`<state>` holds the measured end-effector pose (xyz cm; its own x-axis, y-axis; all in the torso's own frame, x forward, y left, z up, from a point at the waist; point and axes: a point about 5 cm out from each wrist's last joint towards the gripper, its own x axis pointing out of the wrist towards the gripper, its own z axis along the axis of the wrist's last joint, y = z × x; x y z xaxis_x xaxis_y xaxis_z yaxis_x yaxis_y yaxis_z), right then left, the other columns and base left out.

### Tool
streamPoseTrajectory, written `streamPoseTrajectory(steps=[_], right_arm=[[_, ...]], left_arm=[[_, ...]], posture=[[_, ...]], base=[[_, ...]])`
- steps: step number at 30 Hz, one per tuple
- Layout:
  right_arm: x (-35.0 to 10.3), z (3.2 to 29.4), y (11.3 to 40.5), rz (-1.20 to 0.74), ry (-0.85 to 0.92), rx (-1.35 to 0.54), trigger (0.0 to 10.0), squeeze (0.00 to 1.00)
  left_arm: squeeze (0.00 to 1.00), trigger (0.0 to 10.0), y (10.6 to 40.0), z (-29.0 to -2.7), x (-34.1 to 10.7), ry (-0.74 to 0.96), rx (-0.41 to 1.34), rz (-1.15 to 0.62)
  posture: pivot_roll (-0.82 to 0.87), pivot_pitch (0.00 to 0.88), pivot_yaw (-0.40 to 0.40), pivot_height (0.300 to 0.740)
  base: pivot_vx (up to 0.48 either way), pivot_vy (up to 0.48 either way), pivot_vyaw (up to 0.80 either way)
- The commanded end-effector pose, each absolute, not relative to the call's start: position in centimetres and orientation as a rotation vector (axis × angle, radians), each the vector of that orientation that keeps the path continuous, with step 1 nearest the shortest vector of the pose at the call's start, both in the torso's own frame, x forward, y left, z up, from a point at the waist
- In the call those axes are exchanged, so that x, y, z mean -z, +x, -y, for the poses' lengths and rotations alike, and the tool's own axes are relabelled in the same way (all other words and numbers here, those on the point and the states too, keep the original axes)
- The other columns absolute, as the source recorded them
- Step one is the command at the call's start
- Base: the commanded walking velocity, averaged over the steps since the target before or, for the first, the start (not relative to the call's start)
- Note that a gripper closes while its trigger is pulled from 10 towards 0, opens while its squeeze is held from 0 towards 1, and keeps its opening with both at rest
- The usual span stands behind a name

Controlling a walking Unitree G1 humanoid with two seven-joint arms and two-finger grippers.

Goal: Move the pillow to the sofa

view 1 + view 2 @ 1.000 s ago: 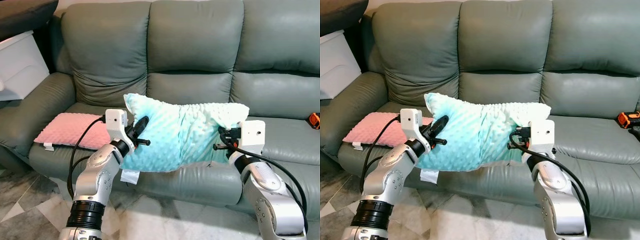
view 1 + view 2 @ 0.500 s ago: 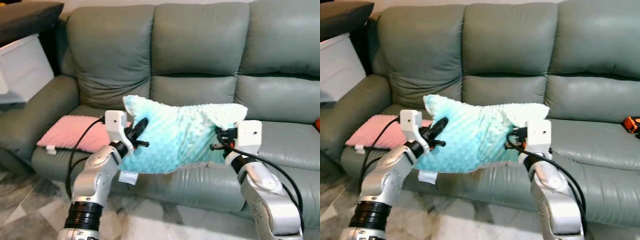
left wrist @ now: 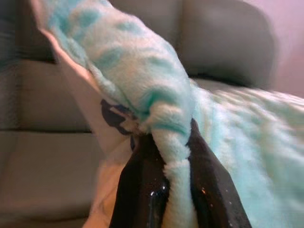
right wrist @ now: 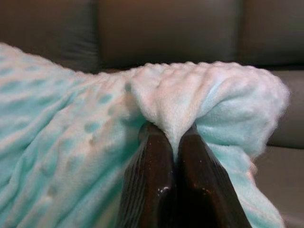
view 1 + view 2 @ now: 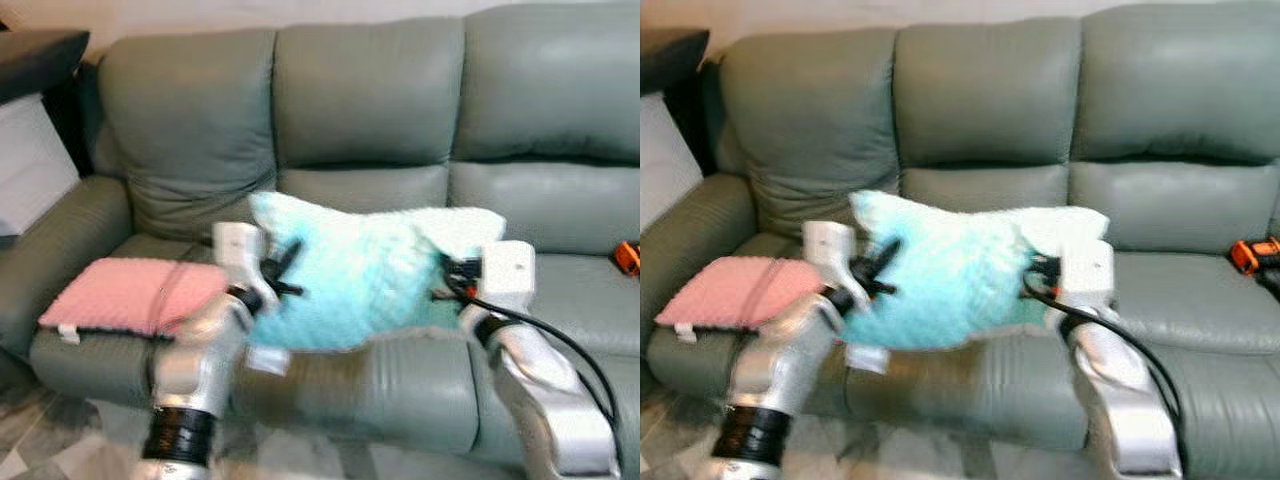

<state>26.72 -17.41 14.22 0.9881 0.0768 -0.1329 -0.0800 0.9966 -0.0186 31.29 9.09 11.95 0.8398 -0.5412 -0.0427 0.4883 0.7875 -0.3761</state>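
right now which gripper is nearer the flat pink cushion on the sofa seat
Left. The left gripper, clamped on the fluffy turquoise pillow, sits just beside the flat pink cushion. The right gripper pinches the pillow's far end, a full pillow-length farther away.

Pink cushion (image 5: pixel 130 295) on seat's left end; orange object (image 5: pixel 1252 253) far right

1. A grey-green leather sofa (image 5: pixel 370 110) with three back cushions spans the room.
2. A white cabinet (image 5: pixel 30 165) stands beside its left armrest.
3. Pale marbled floor tiles (image 5: pixel 60 440) lie in front.
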Motion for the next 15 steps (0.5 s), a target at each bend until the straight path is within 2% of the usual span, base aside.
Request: streamPoseTrajectory(steps=[1,15], right_arm=[[-15.26,16.05,26.93,-0.086,-0.004,-0.128,10.0,0.00],[-15.24,16.06,26.91,-0.087,-0.005,-0.128,10.0,0.00]], left_arm=[[0.00,10.0,31.58,-10.48,-12.50,-0.338,0.531,-0.127],[0.00,10.0,31.49,-10.35,-12.37,-0.342,0.534,-0.135]], posture=[[-0.21,0.000,0.078,0.740],[-0.21,0.000,0.078,0.740]], base=[[0.352,0.000,0.00],[0.348,0.000,0.00]])
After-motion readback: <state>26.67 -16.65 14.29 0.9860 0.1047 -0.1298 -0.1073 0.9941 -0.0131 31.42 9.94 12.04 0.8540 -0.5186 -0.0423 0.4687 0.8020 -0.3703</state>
